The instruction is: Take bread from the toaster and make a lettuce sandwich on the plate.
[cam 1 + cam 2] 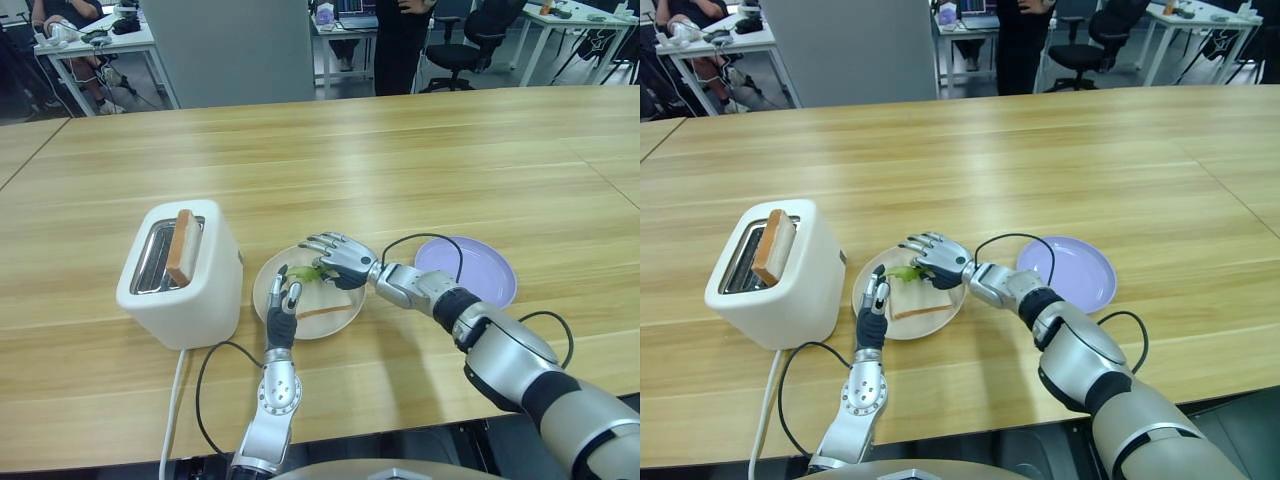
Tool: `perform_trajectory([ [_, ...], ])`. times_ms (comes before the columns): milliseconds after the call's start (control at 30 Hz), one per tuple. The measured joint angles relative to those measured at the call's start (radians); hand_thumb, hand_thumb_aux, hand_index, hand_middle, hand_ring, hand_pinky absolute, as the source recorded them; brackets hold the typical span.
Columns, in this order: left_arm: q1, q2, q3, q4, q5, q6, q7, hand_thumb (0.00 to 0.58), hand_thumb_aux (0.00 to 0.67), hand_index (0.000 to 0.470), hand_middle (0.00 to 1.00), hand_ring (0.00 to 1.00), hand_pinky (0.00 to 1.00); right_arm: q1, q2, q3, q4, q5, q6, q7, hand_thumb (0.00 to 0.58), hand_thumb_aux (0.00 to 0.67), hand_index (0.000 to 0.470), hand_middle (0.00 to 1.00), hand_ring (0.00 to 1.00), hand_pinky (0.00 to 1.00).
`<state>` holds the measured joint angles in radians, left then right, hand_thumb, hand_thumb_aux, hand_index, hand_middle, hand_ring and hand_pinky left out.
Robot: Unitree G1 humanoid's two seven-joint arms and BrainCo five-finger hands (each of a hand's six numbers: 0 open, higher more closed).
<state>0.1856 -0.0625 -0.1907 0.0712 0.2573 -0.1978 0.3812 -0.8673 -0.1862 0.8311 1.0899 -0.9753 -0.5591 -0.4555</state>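
A white toaster stands at the left with one slice of bread sticking up from its right slot. Beside it, a cream plate holds a bread slice. My right hand hovers palm down over the plate's far side, its fingers open above a green lettuce leaf that pokes out above the slice. At the plate's near left rim, my left hand stands with fingers pointing up and holds nothing.
A purple plate lies to the right of the cream one, with nothing on it. A black cable loops from my right wrist over its edge. The toaster's white cord runs to the table's near edge.
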Motion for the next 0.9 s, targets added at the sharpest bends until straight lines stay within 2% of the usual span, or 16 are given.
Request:
perform_trajectory([
  [67,0.000,0.000,0.000,0.000,0.000,0.000,0.000,0.000,0.000,0.000,0.10,0.10,0.10,0.047,-0.010,-0.003,-0.036,0.011,0.002,0.041,0.580,0.670,0.460,0.02,0.02,0.02],
  [100,0.001,0.000,0.001,0.000,0.000,0.000,0.000,0.000,0.000,0.000,0.10,0.10,0.10,0.068,-0.015,-0.004,-0.056,0.013,0.005,0.067,0.578,0.636,0.437,0.02,0.02,0.02],
  [133,0.001,0.000,0.000,0.000,0.000,0.000,0.000,0.000,0.000,0.000,0.10,0.10,0.10,0.083,-0.018,-0.008,-0.073,0.020,0.010,0.090,0.578,0.636,0.437,0.02,0.02,0.02],
  [167,0.001,0.000,0.000,0.000,0.000,0.000,0.000,0.000,0.000,0.000,0.11,0.11,0.11,0.089,-0.019,-0.012,-0.083,0.027,0.012,0.103,0.000,0.000,0.000,0.00,0.00,0.00],
  [467,0.000,0.000,0.000,0.000,0.000,0.000,-0.007,0.000,0.000,0.000,0.11,0.11,0.11,0.133,-0.036,-0.073,-0.205,0.094,0.042,0.235,0.000,0.000,0.000,0.00,0.00,0.00],
  [733,0.000,0.000,0.000,0.000,0.000,0.000,-0.013,0.000,0.000,0.000,0.11,0.11,0.11,0.207,-0.046,-0.212,-0.350,0.286,0.079,0.430,0.000,0.000,0.000,0.00,0.00,0.00],
  [900,-0.001,0.000,-0.009,-0.013,0.005,0.005,-0.016,0.000,0.000,0.000,0.10,0.10,0.10,0.301,-0.068,-0.369,-0.550,0.509,0.162,0.595,0.000,0.000,0.000,0.00,0.00,0.00],
])
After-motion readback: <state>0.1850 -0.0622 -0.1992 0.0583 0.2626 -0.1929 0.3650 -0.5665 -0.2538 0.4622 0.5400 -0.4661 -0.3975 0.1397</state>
